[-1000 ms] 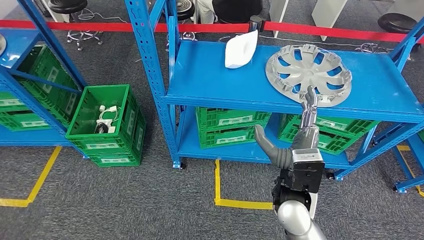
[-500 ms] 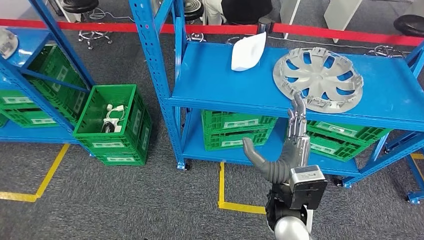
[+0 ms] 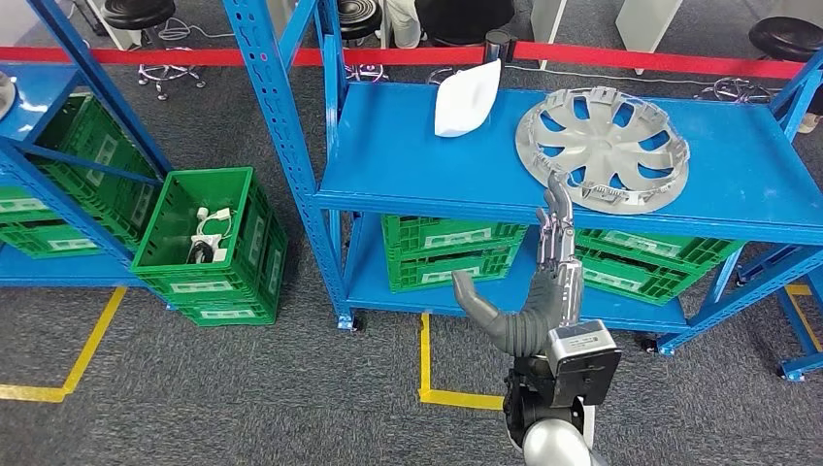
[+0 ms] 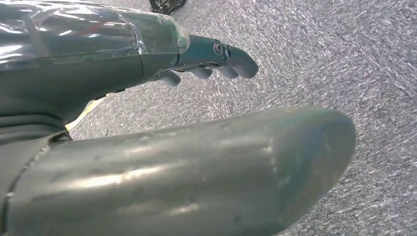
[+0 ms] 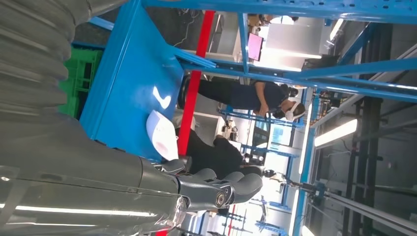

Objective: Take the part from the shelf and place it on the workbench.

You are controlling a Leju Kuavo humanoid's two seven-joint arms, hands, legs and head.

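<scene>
While the wheel cover (image 3: 603,149) lies untouched on the shelf (image 3: 408,160), the right hand (image 3: 543,282) reaches up, fingers (image 3: 557,209) outstretched and empty; nothing is taken yet.

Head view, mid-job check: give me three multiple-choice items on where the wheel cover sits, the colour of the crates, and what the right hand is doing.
1. Where does the wheel cover lie?
A. on the top shelf
B. on the floor
C. in a crate

2. What colour are the crates under the shelf?
A. red
B. green
C. yellow

3. What is the state of the right hand?
A. holding the wheel cover
B. holding the white part
C. open, holding nothing

Answers: 1 A, the silver cover lies flat on the blue top board, right of the white part. 2 B, every crate on the lower level is green. 3 C, its fingers are stretched out toward the shelf edge, thumb apart, nothing between them.
</scene>
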